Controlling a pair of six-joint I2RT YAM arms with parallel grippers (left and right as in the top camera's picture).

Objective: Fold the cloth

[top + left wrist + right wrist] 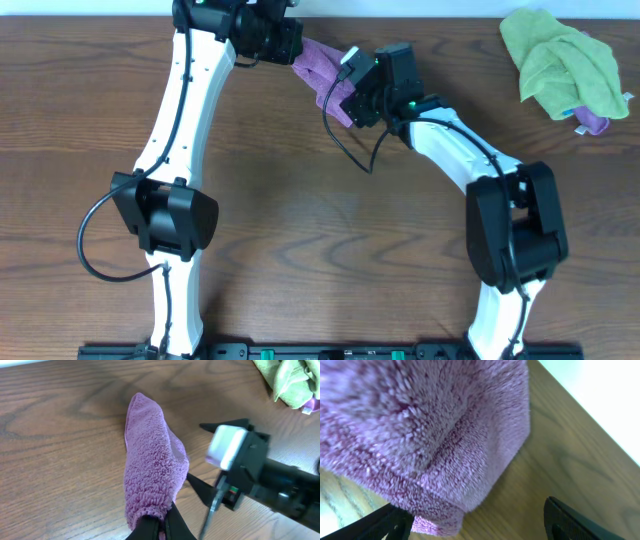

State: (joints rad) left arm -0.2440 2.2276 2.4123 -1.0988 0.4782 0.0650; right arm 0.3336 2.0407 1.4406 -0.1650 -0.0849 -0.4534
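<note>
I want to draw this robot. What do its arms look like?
The left arm and right arm are white tubes with chunky black joints. A black cable loops off each one. Tiny green lights glow near the wrists. The left tool and right tool are black.

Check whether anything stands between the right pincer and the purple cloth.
Nothing visible does. The open right pincer sits right at the purple cloth. The left pincer pinches one end of it, and the green cloth lies far off to the side.
</note>
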